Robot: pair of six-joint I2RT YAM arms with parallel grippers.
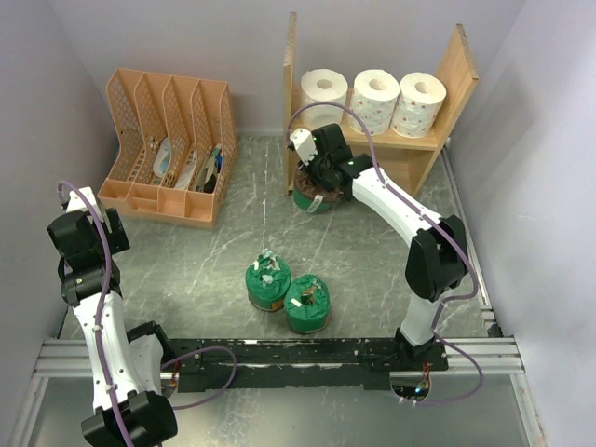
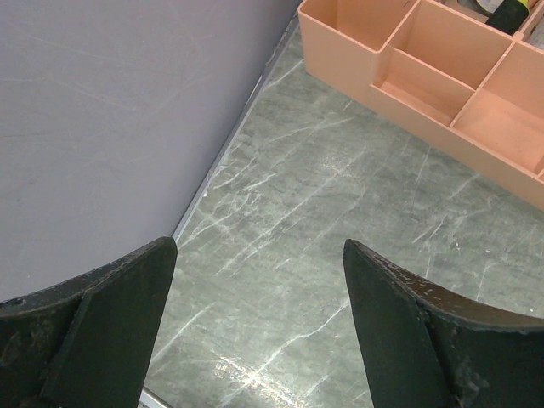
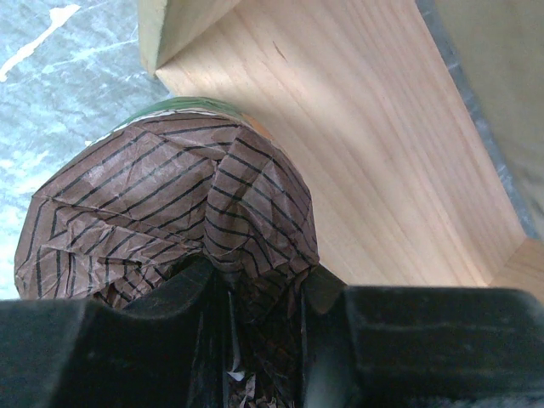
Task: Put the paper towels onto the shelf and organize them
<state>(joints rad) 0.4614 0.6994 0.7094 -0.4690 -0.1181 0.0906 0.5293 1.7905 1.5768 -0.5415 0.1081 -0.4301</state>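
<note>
Three white rolls point(image 1: 377, 98) stand in a row on the upper board of the wooden shelf point(image 1: 458, 70). My right gripper point(image 1: 317, 179) is shut on the gathered brown striped end of a green-wrapped roll point(image 1: 314, 197), held at the left front of the shelf's lower board point(image 3: 365, 144). In the right wrist view the brown paper point(image 3: 170, 212) is pinched between the fingers point(image 3: 408, 340). Two green rolls point(image 1: 268, 284) point(image 1: 307, 304) stand on the table's middle front. My left gripper point(image 2: 259, 331) is open and empty at the far left over bare table.
An orange slotted file organizer point(image 1: 168, 149) with a few items stands at the back left; its base shows in the left wrist view point(image 2: 425, 76). A grey wall point(image 2: 110, 110) runs close along the left gripper. A black rail point(image 1: 307, 352) crosses the near edge.
</note>
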